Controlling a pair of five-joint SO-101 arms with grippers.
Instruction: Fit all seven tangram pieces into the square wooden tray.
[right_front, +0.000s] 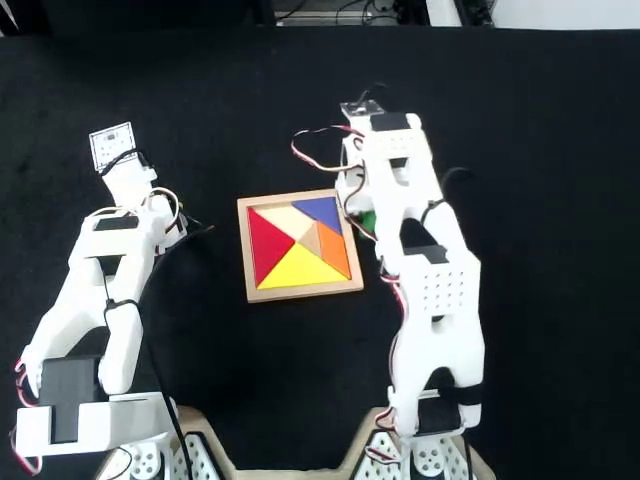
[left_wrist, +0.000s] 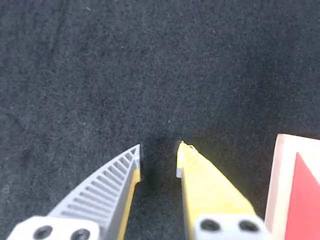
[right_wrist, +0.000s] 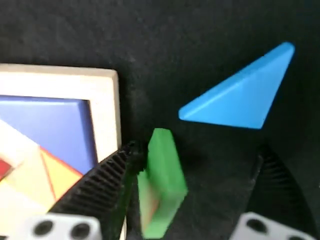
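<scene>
Tray (right_front: 300, 293): centre frame in the high view, black cloth (right_front: 200, 120) open around it; the right arm crowds its right rim.
Blue triangle (right_wrist: 240, 97): flat on the cloth, apart from the rim.
Green piece (right_wrist: 160, 185): tipped on edge just outside the rim, against one finger.
Right gripper (right_wrist: 196, 150): spread wide around the green piece.
Left gripper (left_wrist: 160, 148): narrowly parted, empty, near the tray.

left gripper (left_wrist: 159, 146): narrowly parted | right gripper (right_wrist: 195, 150): spread wide | both arms stretched forward
</scene>
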